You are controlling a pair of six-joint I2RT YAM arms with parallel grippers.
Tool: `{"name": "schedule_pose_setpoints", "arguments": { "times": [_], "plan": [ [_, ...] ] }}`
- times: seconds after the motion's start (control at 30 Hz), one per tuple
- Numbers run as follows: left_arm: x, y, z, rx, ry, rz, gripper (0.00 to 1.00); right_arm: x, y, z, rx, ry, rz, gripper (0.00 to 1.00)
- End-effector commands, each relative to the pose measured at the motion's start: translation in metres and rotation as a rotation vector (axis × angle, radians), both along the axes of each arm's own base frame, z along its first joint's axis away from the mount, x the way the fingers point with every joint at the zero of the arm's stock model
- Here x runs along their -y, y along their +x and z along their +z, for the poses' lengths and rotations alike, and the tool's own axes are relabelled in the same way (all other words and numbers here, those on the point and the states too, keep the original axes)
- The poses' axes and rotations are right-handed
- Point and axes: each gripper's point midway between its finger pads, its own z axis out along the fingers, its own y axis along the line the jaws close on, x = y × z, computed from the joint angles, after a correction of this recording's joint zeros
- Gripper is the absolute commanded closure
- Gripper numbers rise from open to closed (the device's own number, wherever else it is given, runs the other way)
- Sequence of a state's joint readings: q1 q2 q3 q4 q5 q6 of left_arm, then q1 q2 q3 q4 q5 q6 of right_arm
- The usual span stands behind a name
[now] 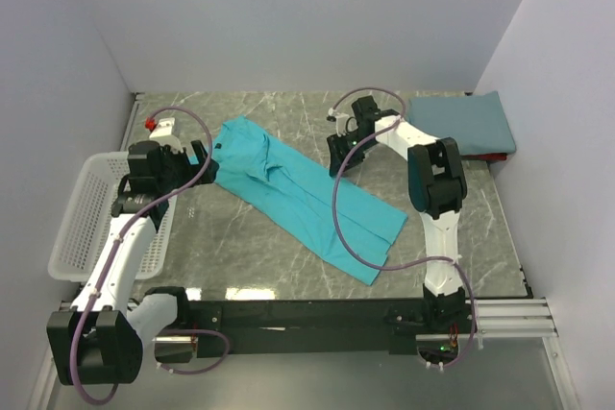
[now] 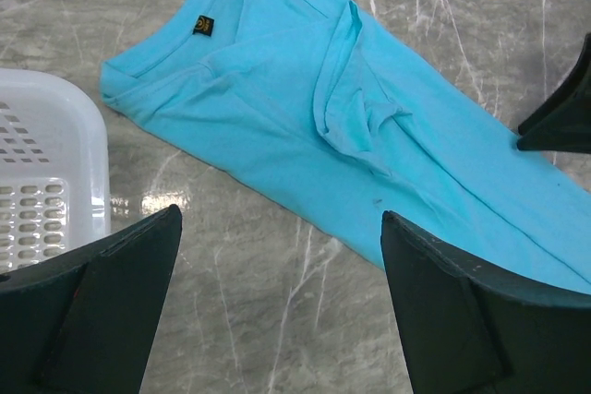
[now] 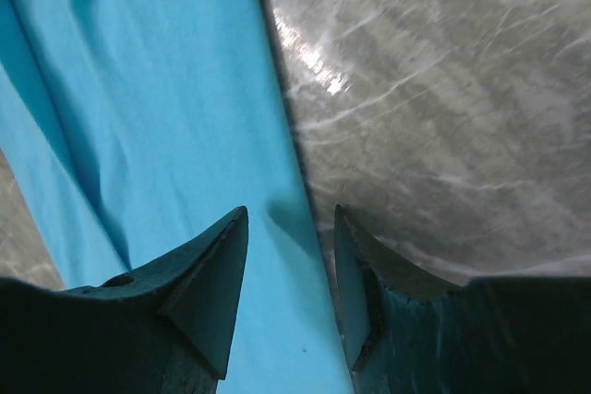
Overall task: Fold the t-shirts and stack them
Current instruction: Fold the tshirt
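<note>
The teal t-shirt (image 1: 298,194) lies flat on the grey marble tabletop (image 1: 240,266) as a long strip. It runs on a slant from the left jaws to a spot nearer than, and right of, the right jaws. Its collar end, with a small dark label (image 2: 201,25), sits just beyond the left jaws, and a ridge of rucked cloth runs down its middle.

The left jaws stand wide apart above bare tabletop at the shirt's near edge, with nothing between them. The right jaws are partly apart over the shirt's far long edge. Cloth lies under one finger and stone under the other, and no fabric is pinched between them.

The right arm's purple cable (image 1: 335,208) loops across the strip on the near side of the right jaws.

Well to the right of the right jaws, the slate-blue t-shirt (image 1: 461,120) rests as a folded rectangle in the far corner, with a thin red edge (image 1: 492,156) showing beneath it.

The white mesh basket (image 1: 82,228) sits immediately left of the left jaws at the tabletop's edge, and the left arm partly covers it. Only its slotted wall and floor show.
</note>
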State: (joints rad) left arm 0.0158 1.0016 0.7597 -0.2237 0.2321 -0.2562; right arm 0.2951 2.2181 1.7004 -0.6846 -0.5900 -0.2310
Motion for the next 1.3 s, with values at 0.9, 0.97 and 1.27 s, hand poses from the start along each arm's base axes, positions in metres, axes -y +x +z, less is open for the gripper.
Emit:
{"name": "schedule_pose_setpoints", "arguments": {
  "times": [0.9, 0.97, 1.27],
  "plan": [
    [0.086, 0.083, -0.113, -0.53, -0.226, 0.102, 0.35, 0.019, -0.003, 0.003, -0.068, 0.018, -0.114, 0.62],
    [0.087, 0.086, -0.116, -0.527, -0.202, 0.115, 0.39, 0.019, -0.003, 0.003, -0.07, 0.022, -0.113, 0.62],
    [0.097, 0.104, -0.126, -0.544, -0.171, 0.11, 0.61, 0.02, -0.005, 0.008, -0.07, 0.041, -0.11, 0.62]
  ]
}}
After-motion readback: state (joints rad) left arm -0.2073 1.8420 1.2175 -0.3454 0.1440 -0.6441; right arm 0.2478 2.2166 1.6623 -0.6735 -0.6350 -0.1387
